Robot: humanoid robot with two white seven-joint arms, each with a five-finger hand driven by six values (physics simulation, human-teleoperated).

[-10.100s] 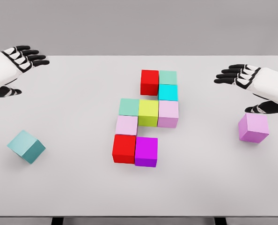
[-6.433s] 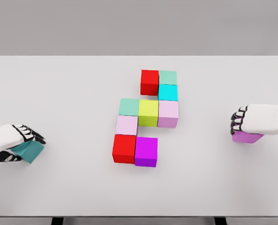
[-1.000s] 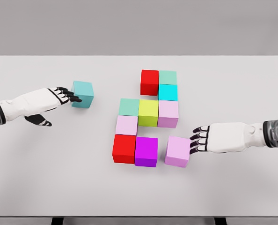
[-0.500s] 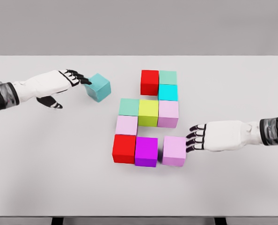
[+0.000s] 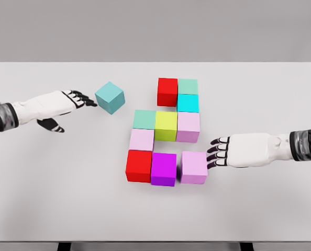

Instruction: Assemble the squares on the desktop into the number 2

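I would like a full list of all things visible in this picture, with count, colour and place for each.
Table: one, white, fills the view.
Red cubes: two, top left of the figure and bottom left.
Mint cubes: two, top right, middle-row left.
Cyan cube: one, under the top mint.
Yellow-green cube: one, middle.
Pale pink cubes: three.
Magenta cube: one, bottom middle.
Teal cube: one, tilted, apart at left.
Left robot hand: white, near the teal cube.
Right robot hand: white, by the bottom-right pink cube.

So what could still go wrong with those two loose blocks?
The teal cube sits turned at an angle, away from the red cube it probably belongs beside; a push from the left hand could spin it further or shove the figure. The right hand touches the pink cube in the bottom row; more pressure might shift the magenta cube.
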